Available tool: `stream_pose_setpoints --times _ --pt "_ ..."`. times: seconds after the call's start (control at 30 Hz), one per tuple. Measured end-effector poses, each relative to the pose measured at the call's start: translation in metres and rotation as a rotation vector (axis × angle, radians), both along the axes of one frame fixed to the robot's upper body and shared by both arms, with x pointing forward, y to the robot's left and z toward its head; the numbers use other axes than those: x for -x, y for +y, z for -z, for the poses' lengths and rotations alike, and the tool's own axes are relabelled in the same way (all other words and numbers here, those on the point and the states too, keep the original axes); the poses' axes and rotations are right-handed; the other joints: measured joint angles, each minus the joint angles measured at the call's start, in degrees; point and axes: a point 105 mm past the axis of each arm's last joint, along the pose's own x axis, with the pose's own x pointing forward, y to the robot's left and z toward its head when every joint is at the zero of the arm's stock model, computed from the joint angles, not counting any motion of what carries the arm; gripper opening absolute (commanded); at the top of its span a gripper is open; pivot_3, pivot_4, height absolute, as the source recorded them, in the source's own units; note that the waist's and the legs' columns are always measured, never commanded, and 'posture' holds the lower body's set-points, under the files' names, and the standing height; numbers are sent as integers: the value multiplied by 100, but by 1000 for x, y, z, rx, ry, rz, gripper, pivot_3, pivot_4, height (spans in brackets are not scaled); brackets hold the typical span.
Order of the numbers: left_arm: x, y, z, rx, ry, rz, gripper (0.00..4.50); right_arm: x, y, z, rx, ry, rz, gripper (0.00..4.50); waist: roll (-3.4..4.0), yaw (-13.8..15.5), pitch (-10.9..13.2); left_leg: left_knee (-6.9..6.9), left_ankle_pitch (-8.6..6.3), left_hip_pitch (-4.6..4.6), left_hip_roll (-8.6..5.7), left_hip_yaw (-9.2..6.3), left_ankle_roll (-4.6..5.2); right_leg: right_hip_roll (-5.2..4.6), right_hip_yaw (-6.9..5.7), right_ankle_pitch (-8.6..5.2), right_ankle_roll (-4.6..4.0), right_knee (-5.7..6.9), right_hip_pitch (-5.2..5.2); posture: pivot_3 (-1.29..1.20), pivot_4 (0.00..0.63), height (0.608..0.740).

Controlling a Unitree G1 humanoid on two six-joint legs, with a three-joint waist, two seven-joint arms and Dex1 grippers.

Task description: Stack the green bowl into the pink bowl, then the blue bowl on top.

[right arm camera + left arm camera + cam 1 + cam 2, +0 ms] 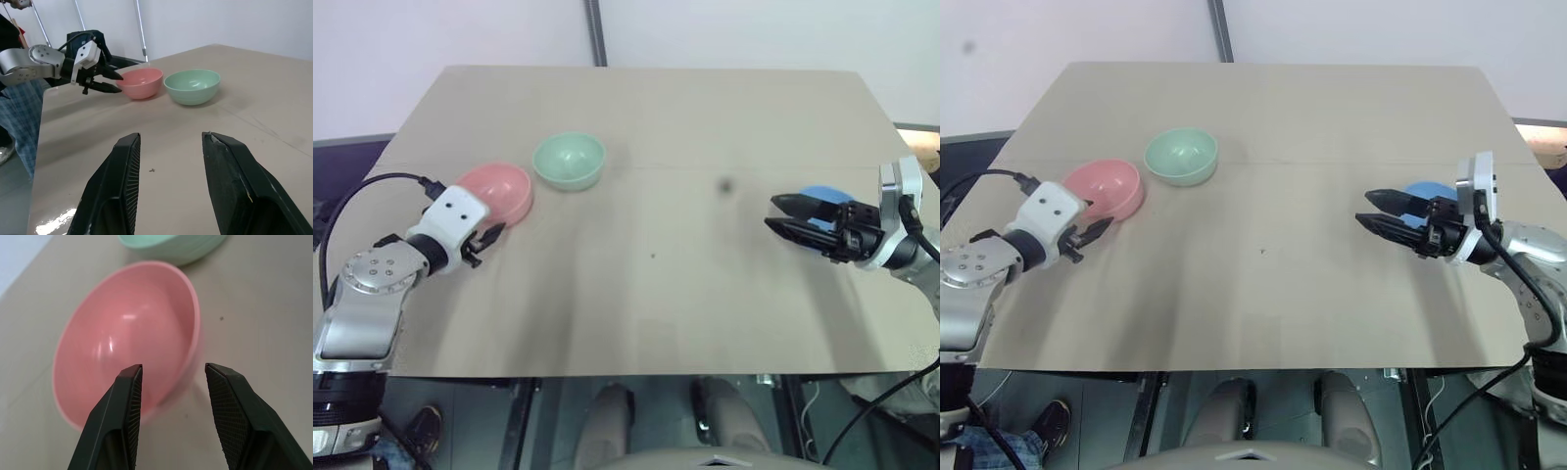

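1. The pink bowl (495,193) sits near the bench's left edge, and the green bowl (569,160) stands just beside it, toward the far edge. Neither is stacked yet.
2. The left hand (487,241) hovers at the pink bowl's near rim with its fingers parted and holding nothing. The green bowl lies just beyond, so this hand is far the nearer to it.
3. The right hand (793,215) hangs near the right edge, fingers apart and empty, pointing across the bench toward the left edge.
4. The blue bowl (826,195) sits just behind the right hand, partly hidden.
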Motion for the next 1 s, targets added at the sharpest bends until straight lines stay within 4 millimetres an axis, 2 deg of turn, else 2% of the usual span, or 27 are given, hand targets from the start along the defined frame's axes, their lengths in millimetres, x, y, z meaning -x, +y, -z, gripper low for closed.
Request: stream_pose_setpoints --times 0.33,0.43,0.5,0.53,0.7,0.77,0.87,0.97,1.0 --pt "-14 6 16 -61 57 35 2153 0 -1 2 -3 5 26 2241 0 -9 0 1 0 1 0 0 0 1 0 0 0 3 0 0 150 740" --pt "-17 7 19 -81 61 46 1292 0 -1 2 -3 4 30 2294 0 -9 0 1 0 1 0 0 0 1 0 0 0 3 0 0 150 740" --pt "-18 7 19 -83 60 60 371 -1 -2 2 -3 4 34 2294 0 -13 0 1 0 1 0 0 0 1 0 0 0 4 0 0 150 740" --pt "-18 7 19 -84 59 65 66 -1 -2 2 -3 4 35 2294 0 -13 0 1 0 1 0 0 0 0 0 0 0 4 0 0 150 740" --pt "-18 2 18 -89 54 103 66 -1 -2 1 -3 1 38 2294 0 -9 0 1 0 0 0 -1 0 0 0 0 0 5 -1 0 150 740" --pt "-14 -12 15 -94 54 177 66 0 -2 1 -2 1 37 2294 0 -8 0 1 0 -2 0 -1 0 0 -1 0 0 3 -1 0 150 740" --pt "1 -42 8 -89 75 341 66 0 -4 1 5 1 37 2294 -1 -6 0 1 0 -5 0 -1 0 -1 -1 0 0 2 -1 0 150 740" --pt "16 -84 -20 -123 49 560 66 0 -7 1 6 0 42 2294 -1 21 0 3 0 -2 0 -2 0 0 -2 0 0 5 0 0 150 740" --pt "19 -92 -26 -134 33 601 66 -1 -7 1 5 0 42 2294 -1 24 0 4 0 -2 0 -2 0 0 -3 0 0 5 0 0 150 740"
